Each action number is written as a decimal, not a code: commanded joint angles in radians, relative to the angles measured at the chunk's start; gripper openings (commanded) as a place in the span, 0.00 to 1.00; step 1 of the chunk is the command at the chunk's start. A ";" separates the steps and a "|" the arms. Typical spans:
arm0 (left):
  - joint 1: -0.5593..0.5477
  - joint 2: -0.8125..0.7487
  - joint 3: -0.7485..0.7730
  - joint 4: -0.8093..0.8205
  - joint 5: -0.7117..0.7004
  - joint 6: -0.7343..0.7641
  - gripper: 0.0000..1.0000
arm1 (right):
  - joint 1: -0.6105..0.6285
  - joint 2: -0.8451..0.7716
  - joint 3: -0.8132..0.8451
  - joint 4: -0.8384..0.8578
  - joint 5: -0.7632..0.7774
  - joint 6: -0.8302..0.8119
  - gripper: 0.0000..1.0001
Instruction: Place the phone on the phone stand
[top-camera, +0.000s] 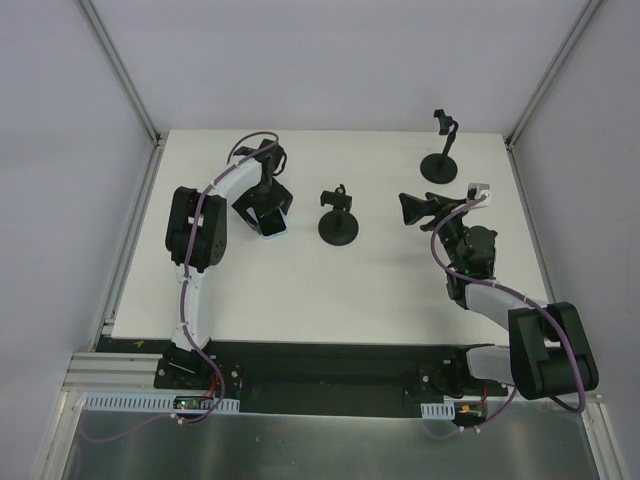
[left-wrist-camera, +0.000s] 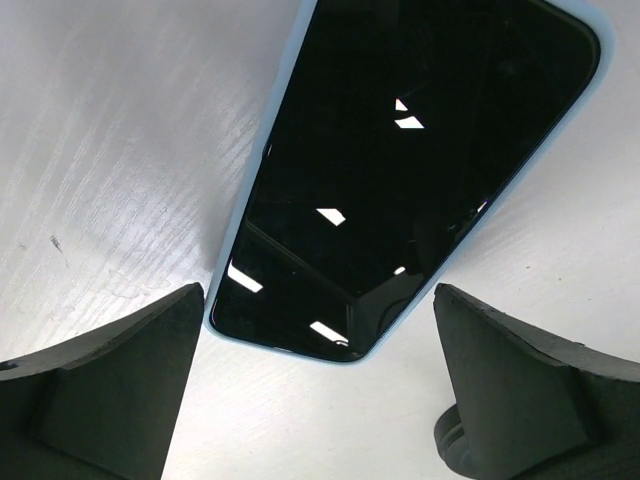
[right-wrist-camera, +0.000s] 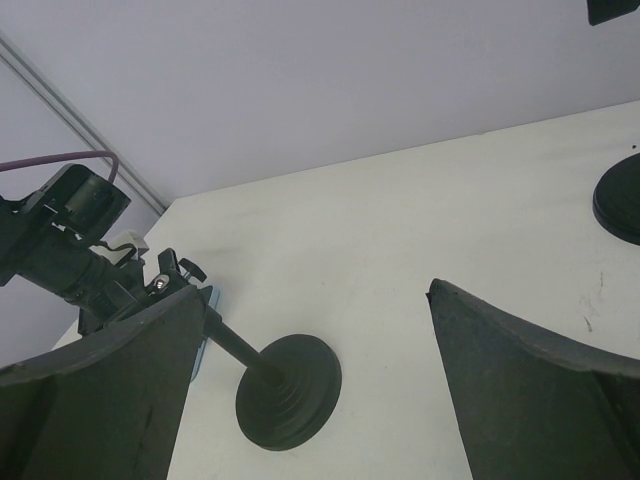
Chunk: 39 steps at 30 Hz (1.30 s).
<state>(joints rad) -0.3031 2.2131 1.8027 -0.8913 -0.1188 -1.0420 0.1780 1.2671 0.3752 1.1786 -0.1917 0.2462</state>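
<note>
The phone (left-wrist-camera: 400, 170), black-screened in a light blue case, lies flat on the white table (top-camera: 300, 290). My left gripper (left-wrist-camera: 318, 295) hangs just above its near end, open, one finger on each side and not touching it. In the top view the phone (top-camera: 274, 227) peeks out under the left gripper (top-camera: 262, 212). The phone stand (top-camera: 339, 216), black with a round base and a clamp head, stands at mid-table. My right gripper (top-camera: 408, 210) is open to the stand's right, pointing at it. In the right wrist view the stand (right-wrist-camera: 288, 390) shows between the open fingers.
A second black stand (top-camera: 445, 152) rises at the back right of the table; its base (right-wrist-camera: 620, 200) shows at the right wrist view's edge. Grey walls with metal rails enclose the table on three sides.
</note>
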 joint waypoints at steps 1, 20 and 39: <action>-0.017 -0.041 0.027 -0.008 -0.016 -0.016 0.96 | -0.009 0.003 -0.005 0.085 -0.014 0.016 0.96; -0.067 -0.016 0.030 -0.008 0.079 -0.150 0.80 | -0.017 0.000 -0.015 0.095 -0.009 0.022 0.96; -0.050 -0.029 0.026 -0.047 0.021 -0.295 0.95 | -0.028 0.000 -0.022 0.113 -0.008 0.034 0.96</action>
<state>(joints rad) -0.3645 2.2131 1.8061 -0.8932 -0.0662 -1.2602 0.1604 1.2716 0.3603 1.2011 -0.1917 0.2642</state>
